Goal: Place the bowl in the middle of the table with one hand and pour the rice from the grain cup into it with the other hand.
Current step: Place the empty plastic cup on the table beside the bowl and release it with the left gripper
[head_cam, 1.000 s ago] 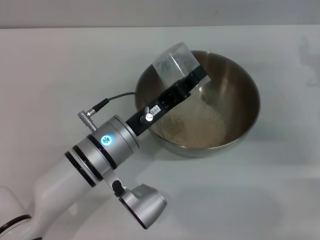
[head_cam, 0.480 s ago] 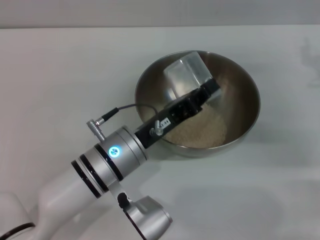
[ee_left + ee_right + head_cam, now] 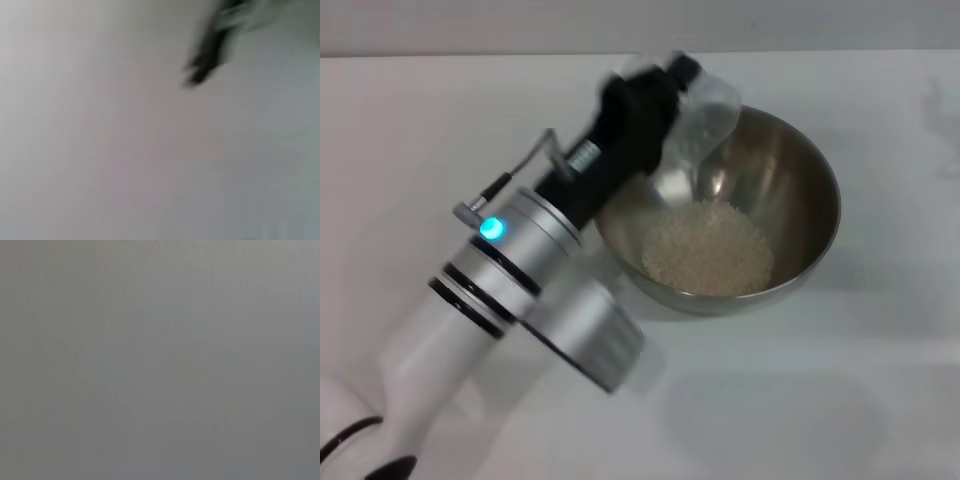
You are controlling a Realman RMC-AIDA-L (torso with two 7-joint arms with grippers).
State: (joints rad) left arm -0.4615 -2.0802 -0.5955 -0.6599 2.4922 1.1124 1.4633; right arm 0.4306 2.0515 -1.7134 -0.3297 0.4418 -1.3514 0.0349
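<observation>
The steel bowl point(image 3: 800, 180) stands on the white table point(image 3: 420, 130), right of centre, with a pale heap of rice point(image 3: 708, 247) on its bottom. My left gripper point(image 3: 665, 85) is shut on the translucent grain cup point(image 3: 705, 120) and holds it above the bowl's far left rim. The cup looks empty and is blurred by motion. The left wrist view shows only a dark blurred shape against a pale surface. The right gripper is out of view; its wrist view shows plain grey.
The left arm point(image 3: 510, 270) with its lit ring point(image 3: 492, 229) crosses the table's near left and covers the bowl's left side.
The left gripper has swung the cup up and back, out of the bowl's inside to above its far left rim. The wrist has rotated. The rice heap lies uncovered in the bowl.
</observation>
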